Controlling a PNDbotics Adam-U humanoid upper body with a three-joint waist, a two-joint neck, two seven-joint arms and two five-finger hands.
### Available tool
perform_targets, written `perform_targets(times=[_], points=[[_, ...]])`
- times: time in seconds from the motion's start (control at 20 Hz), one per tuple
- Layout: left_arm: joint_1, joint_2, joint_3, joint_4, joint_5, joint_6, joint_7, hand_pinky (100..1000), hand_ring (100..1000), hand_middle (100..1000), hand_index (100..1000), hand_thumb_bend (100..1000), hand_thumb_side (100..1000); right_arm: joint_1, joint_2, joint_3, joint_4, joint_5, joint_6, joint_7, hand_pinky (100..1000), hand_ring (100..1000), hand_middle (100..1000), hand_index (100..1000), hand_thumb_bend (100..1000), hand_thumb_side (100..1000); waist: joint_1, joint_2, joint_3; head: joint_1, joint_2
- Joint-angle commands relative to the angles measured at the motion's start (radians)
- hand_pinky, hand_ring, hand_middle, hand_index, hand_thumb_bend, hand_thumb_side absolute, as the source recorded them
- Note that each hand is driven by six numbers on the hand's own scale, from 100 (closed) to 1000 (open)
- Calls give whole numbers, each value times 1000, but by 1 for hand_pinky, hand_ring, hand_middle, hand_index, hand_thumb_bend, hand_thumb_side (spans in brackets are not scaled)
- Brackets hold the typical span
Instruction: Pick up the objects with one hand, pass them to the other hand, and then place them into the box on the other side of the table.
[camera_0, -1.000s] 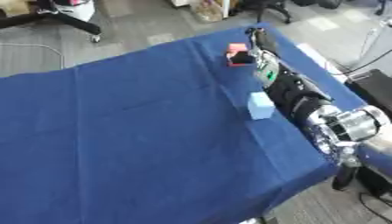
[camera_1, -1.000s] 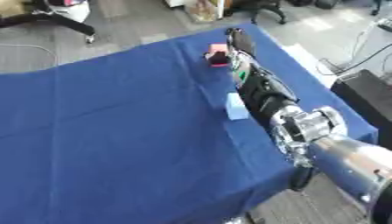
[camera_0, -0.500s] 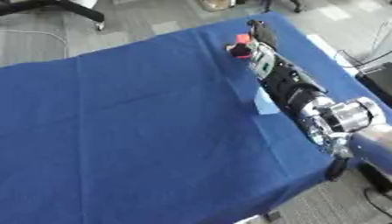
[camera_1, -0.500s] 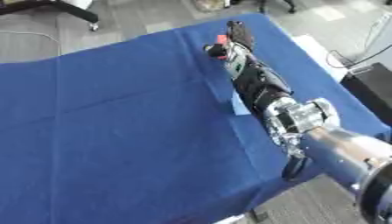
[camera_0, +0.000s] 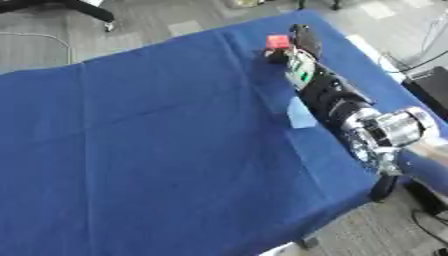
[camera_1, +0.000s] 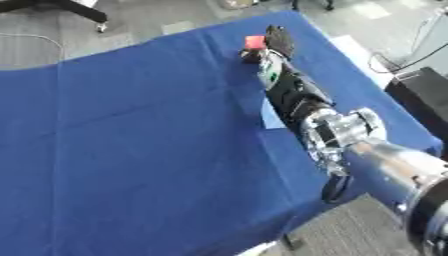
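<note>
Right hand (camera_0: 304, 41): stretched along the table's (camera_0: 157, 150) right side, now at the red block (camera_0: 277, 41) by the far edge, closer than a second ago; the pick-up looks imminent. Whether its fingers are closed on the block cannot be told. Pale blue block (camera_0: 300, 113): beside the forearm, partly covered. Left hand: out of view. Box: not visible.

an office or lab: grey carpet tiles (camera_0: 166, 27), chair base (camera_0: 87, 9), blue-clothed table (camera_0: 157, 150).
</note>
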Motion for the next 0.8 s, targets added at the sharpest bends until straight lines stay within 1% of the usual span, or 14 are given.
perform_targets(times=[0.05, 0.15, 0.2, 0.25, 0.4, 0.55, 0.8], points=[[-16, 6, 5, -20, -4, -1, -3, 770, 544, 581, 776, 764, 439, -9, -37, 3, 6, -24, -1, -11, 679, 684, 606, 699, 319, 212, 12, 8, 0, -5, -3], [-16, 5, 5, -20, -4, -1, -3, 769, 543, 581, 776, 763, 439, -9, -36, 5, 5, -34, -6, -20, 668, 659, 560, 656, 280, 166, 13, 8, 0, -7, -3], [-16, 5, 5, -20, -3, -1, -3, 769, 543, 581, 776, 762, 439, -10, -35, 6, 3, -37, -9, -26, 659, 644, 532, 632, 244, 121, 14, 7, 0, -8, -3], [-16, 4, 5, -20, -3, 0, -2, 769, 543, 581, 776, 761, 439, -10, -34, 5, -3, -41, -13, -34, 656, 638, 522, 623, 231, 101, 14, 7, -1, -9, -3], [-14, 3, 4, -17, -2, -1, -3, 770, 543, 581, 775, 758, 438, -8, -25, 1, -48, -50, -34, -49, 642, 620, 488, 590, 185, 100, 12, 0, -8, -9, -3], [-8, 2, 4, -11, -3, -2, -3, 770, 543, 580, 774, 756, 437, 3, -10, -5, -136, -63, -62, -29, 629, 608, 473, 577, 155, 100, 7, -11, -17, -4, -3], [1, 5, -4, 12, -18, -5, -3, 770, 545, 580, 772, 754, 426, 33, 42, -1, -359, -123, -102, 58, 618, 600, 461, 568, 130, 100, -6, -37, -37, 14, -3]])
